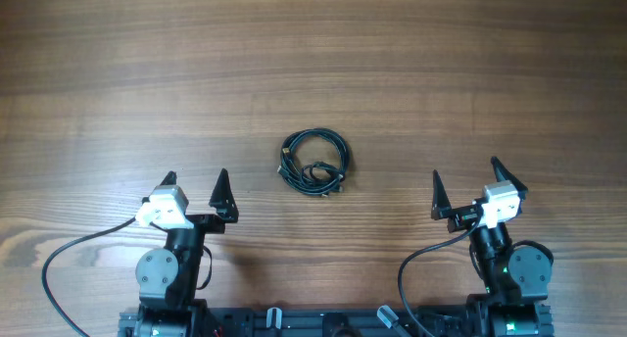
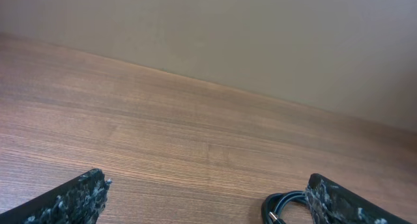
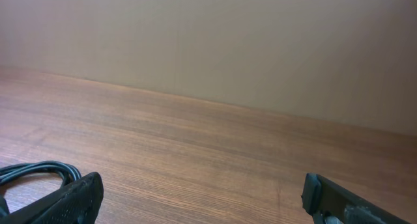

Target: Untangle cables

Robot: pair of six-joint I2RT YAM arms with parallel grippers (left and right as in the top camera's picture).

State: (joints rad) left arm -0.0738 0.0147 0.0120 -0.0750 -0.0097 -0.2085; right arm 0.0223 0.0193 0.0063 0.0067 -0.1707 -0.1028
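Overhead, the cables (image 1: 313, 163) lie as one small black coil just below the centre of the frame, on the wooden table (image 1: 313, 53). The left gripper (image 1: 196, 186) sits at lower left with its two dark fingers spread wide, holding nothing. The right gripper (image 1: 471, 184) sits at lower right, likewise spread and empty. The coil lies between the two, a little higher in the frame, and touches neither.

From the left wrist view, the left gripper's fingers (image 2: 70, 202) stand far apart at the bottom corners, with bare wood between them. Part of the cables (image 2: 285, 202) shows at the bottom right, just beside the inner edge of the right-hand finger, with a small plug end poking out. A plain beige wall (image 2: 260, 35) fills the top.

From the right wrist view, the right gripper's fingers (image 3: 68, 199) are also wide apart at the bottom corners. A loop of the cables (image 3: 32, 170) shows at lower left, running behind the left-hand finger.
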